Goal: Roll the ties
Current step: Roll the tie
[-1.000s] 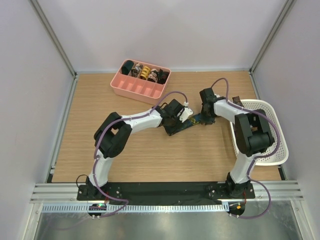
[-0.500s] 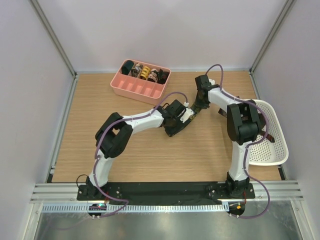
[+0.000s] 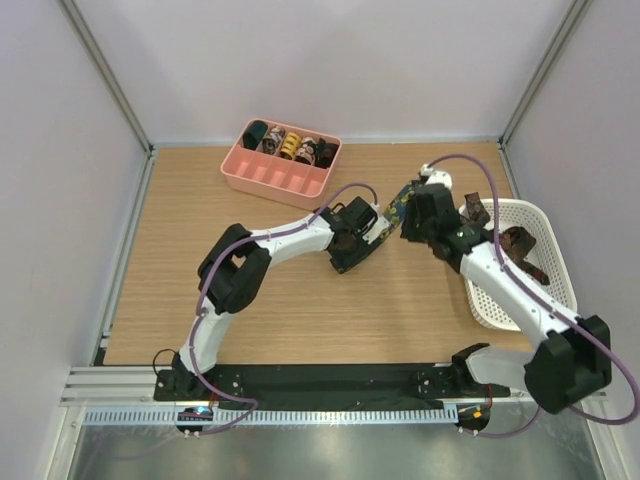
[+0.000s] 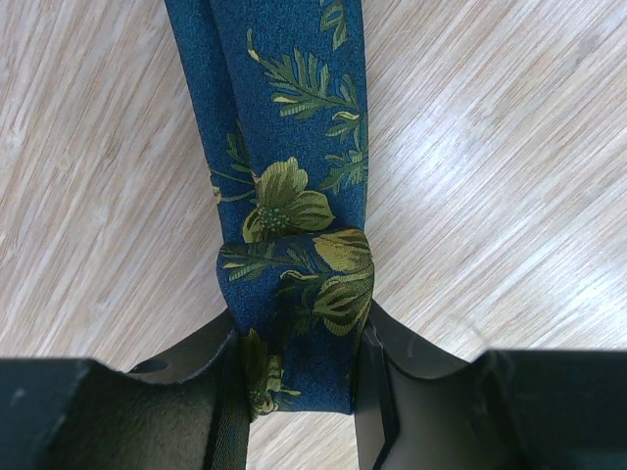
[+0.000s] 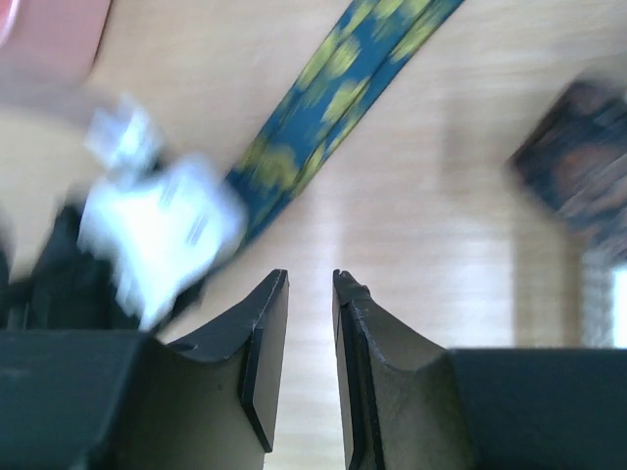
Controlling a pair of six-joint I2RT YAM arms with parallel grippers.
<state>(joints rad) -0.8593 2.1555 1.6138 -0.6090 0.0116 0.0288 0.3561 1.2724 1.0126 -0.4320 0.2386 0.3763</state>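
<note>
Where left end effector (image 4: pixel 294 392) pinches folded end of tie (image 4: pixel 294 176), navy strip stretches across worktop (image 4: pixel 509 147), long axis running straight away from jaws. Right end effector (image 5: pixel 310 323) hovers near tie, jaws slightly apart, empty.

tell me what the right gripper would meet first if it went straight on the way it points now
Probably the navy floral tie, which crosses ahead of the right gripper with only bare table wood between. The wrist view is blurred and depth is unclear, so it may touch the wood first.
</note>
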